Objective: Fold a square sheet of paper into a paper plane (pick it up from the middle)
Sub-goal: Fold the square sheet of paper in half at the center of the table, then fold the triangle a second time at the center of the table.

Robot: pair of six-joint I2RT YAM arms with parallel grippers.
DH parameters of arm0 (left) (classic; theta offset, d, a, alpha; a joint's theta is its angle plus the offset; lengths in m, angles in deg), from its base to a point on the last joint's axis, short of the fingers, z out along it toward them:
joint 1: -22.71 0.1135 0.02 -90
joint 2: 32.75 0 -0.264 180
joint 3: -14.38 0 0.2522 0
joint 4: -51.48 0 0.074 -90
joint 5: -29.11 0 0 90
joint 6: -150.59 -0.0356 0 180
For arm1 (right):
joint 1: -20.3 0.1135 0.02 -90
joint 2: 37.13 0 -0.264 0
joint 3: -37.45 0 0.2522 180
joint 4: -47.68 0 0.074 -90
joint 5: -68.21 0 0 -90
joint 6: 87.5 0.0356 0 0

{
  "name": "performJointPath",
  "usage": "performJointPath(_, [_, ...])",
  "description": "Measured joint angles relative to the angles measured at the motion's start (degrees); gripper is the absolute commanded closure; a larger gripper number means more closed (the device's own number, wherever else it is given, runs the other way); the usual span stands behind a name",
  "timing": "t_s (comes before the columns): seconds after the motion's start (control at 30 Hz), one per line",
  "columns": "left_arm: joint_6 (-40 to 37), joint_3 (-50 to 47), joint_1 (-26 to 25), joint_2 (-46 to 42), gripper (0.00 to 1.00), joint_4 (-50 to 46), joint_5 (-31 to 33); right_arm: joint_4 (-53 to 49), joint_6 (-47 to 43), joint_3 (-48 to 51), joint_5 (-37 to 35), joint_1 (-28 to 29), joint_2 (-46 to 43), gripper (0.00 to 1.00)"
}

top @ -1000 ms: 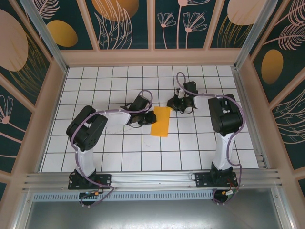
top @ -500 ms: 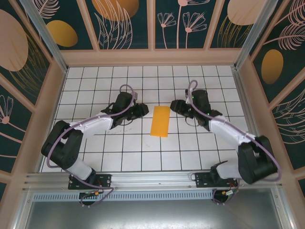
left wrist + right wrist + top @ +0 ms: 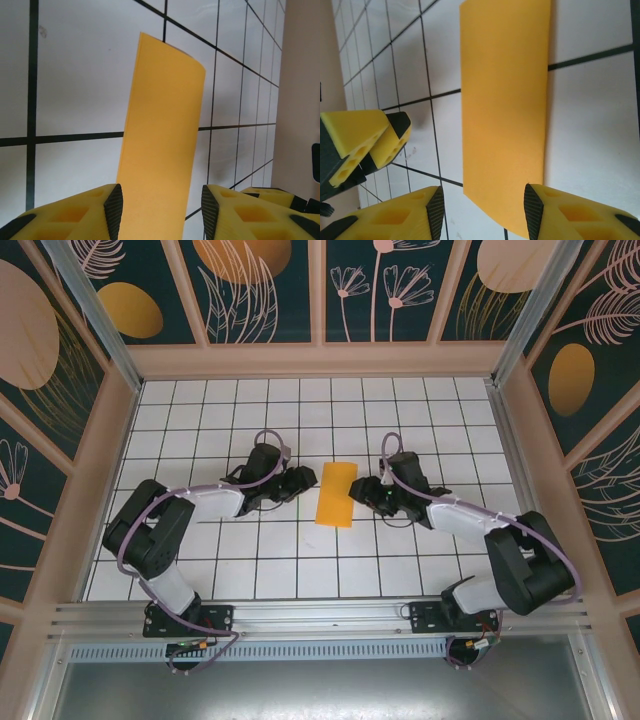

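The square sheet of paper (image 3: 335, 494) lies flat on the white tiled table as a narrow orange-yellow rectangle, folded to about one tile wide. My left gripper (image 3: 303, 483) stands open just left of it, low over the tiles. My right gripper (image 3: 362, 492) stands open just right of it. In the left wrist view the sheet of paper (image 3: 162, 145) runs away from between my open left gripper (image 3: 161, 212). In the right wrist view the sheet of paper (image 3: 504, 100) lies ahead of my open right gripper (image 3: 484, 212), and the left gripper's yellow fingers (image 3: 375, 137) show beyond it.
The tiled table (image 3: 320, 570) is walled by a wooden frame with patterned panels (image 3: 320, 300). An aluminium rail (image 3: 320, 615) carries both arm bases at the near edge. Both forearms reach inward toward the middle.
Both grippers have opened. The arms swung their elbows outward and partly back, and the right gripper rose and moved nearer along the paper's right edge. The paper has stayed in place.
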Motion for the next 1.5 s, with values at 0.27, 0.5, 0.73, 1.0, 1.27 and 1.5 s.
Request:
performJointPath(0.27, [-0.02,1.18,0.00,2.56,0.51,-0.20,-0.55,0.61,0.39,-1.62,1.75,2.12,5.60,0.52])
performJointPath(0.5, [-0.26,1.88,0.00,2.86,0.51,-0.61,-1.01,0.17,-1.14,-4.70,1.73,2.12,8.20,0.52])
performJointPath(0.73, [-1.11,3.08,0.00,3.45,0.52,-2.43,-1.03,-0.13,-1.14,-4.57,1.11,2.12,10.47,0.53])
performJointPath(1.0, [-1.70,3.21,0.00,3.61,0.51,-3.04,-1.55,1.05,-1.11,-2.43,1.16,2.05,11.23,0.55])
performJointPath(1.27, [-1.77,3.63,0.00,4.37,0.50,-3.72,-2.73,2.43,-1.09,-1.57,1.09,2.05,11.15,0.56])
performJointPath(1.5, [-2.01,4.33,0.00,4.39,0.50,-4.11,-3.10,2.58,-1.09,-1.20,0.48,2.12,10.54,0.56])
